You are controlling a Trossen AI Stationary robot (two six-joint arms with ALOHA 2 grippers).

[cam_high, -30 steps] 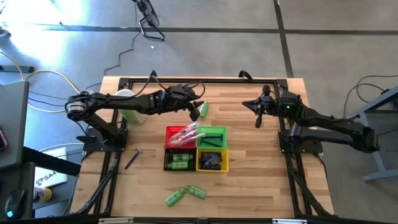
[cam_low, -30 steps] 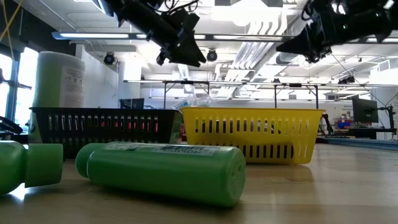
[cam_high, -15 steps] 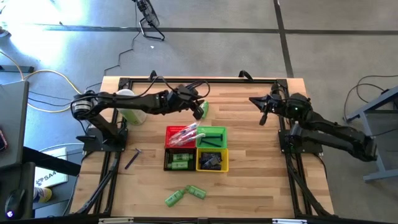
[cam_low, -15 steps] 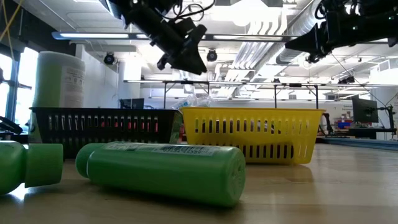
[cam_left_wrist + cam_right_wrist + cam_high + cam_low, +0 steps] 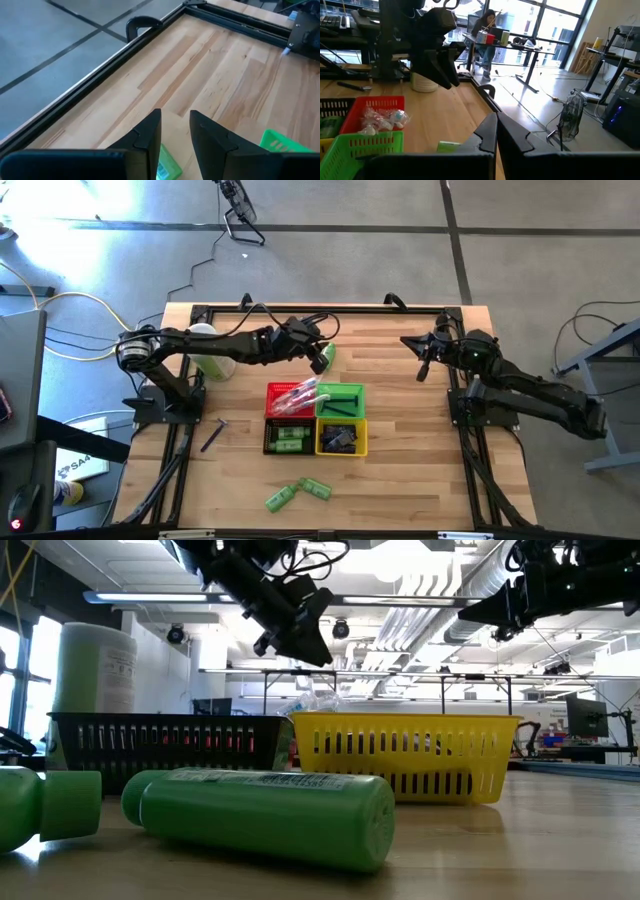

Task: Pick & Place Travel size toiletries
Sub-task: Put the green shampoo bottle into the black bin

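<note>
A green toiletry item [image 5: 328, 352] lies flat on the table beyond the baskets; it also shows in the left wrist view [image 5: 167, 168] and the right wrist view [image 5: 449, 146]. My left gripper [image 5: 320, 360] hovers well above it [image 5: 308, 652], with a narrow gap between its fingers [image 5: 175, 120], holding nothing. My right gripper [image 5: 421, 370] hangs high at the far right [image 5: 480, 615], shut and empty [image 5: 496, 122]. Two green bottles [image 5: 298, 493] lie on their sides near the front edge [image 5: 270, 815]. A dark purple stick [image 5: 212, 437] lies at the left.
Four small baskets stand together mid-table: red [image 5: 272, 392] with clear-wrapped sticks, green [image 5: 358, 392], black [image 5: 268, 442] with green bottles, and yellow [image 5: 362, 442] with dark packets. A white cup [image 5: 203, 332] stands at the far left. A person sits in the room beyond [image 5: 485, 22].
My left gripper has moved a little toward the table's right edge and slightly down, over the green item. My right gripper has drawn back a little toward the right edge. The toiletries have not moved.
</note>
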